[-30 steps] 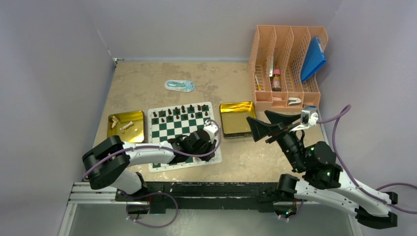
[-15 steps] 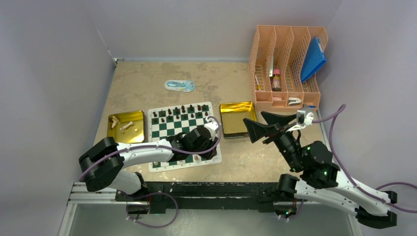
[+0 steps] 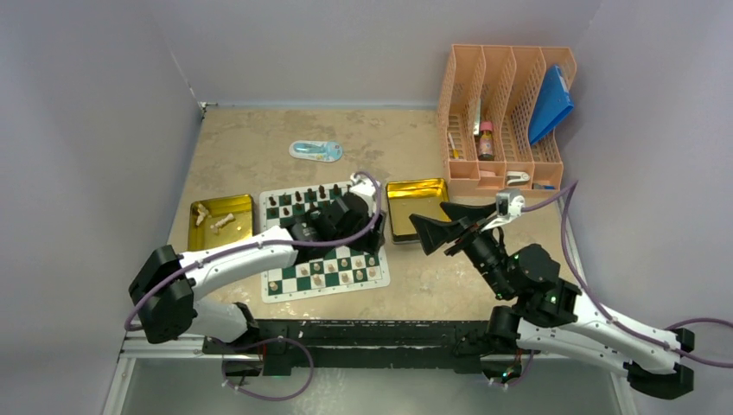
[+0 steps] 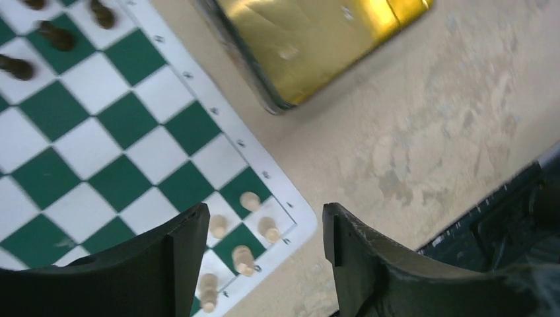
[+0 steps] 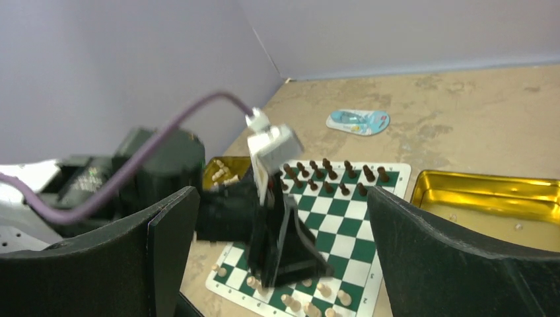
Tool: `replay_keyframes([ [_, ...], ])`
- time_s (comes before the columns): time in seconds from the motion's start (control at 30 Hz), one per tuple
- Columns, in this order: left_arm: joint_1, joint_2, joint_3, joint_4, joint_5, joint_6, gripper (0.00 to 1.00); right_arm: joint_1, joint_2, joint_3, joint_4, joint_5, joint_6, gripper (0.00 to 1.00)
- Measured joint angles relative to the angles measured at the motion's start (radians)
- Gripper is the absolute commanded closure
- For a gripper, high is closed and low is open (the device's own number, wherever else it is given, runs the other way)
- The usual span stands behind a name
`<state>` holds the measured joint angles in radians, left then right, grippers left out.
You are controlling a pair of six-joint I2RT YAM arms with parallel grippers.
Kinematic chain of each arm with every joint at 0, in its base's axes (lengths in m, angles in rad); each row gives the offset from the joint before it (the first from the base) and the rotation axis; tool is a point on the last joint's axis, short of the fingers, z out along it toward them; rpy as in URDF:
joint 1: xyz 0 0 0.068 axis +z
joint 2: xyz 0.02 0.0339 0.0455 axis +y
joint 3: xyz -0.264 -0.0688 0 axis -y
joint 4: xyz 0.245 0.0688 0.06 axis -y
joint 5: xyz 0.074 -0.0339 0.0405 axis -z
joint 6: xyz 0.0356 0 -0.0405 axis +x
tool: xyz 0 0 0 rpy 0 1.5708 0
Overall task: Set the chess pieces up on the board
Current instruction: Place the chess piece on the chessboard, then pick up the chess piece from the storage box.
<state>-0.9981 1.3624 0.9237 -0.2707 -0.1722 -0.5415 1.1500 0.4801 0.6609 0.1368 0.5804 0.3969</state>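
The left gripper (image 4: 263, 228) and right gripper (image 5: 280, 205) both hold their jaws open, empty. Cream pieces (image 4: 249, 201) stand on the board (image 4: 119, 181) under the left jaws. They seem light, hard and easy to tip, so pinch one at mid-body.

The left gripper (image 4: 263, 223) has moved from over the near right corner of the board (image 3: 328, 289) to over its far right part. Its fingers (image 4: 165, 264) have spread from nearly closed to well apart. The move has uncovered the cream pieces (image 3: 333, 270) on the two near rows, most of which the arm hid before. The right gripper (image 3: 430, 215) has moved slightly left, and its tips are still at the right edge of the gold tray (image 3: 415, 192).
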Motion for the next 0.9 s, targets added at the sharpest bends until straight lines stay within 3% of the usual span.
replay_keyframes([
  [0.33, 0.395, 0.000, 0.099, -0.206, -0.061, -0.131, 0.33, 0.000, 0.054, -0.039, 0.043, -0.050, 0.061, 0.01],
  [0.9, 1.013, -0.063, 0.198, -0.510, -0.195, -0.631, 0.53, 0.000, 0.123, -0.046, 0.124, -0.127, 0.056, 0.01],
])
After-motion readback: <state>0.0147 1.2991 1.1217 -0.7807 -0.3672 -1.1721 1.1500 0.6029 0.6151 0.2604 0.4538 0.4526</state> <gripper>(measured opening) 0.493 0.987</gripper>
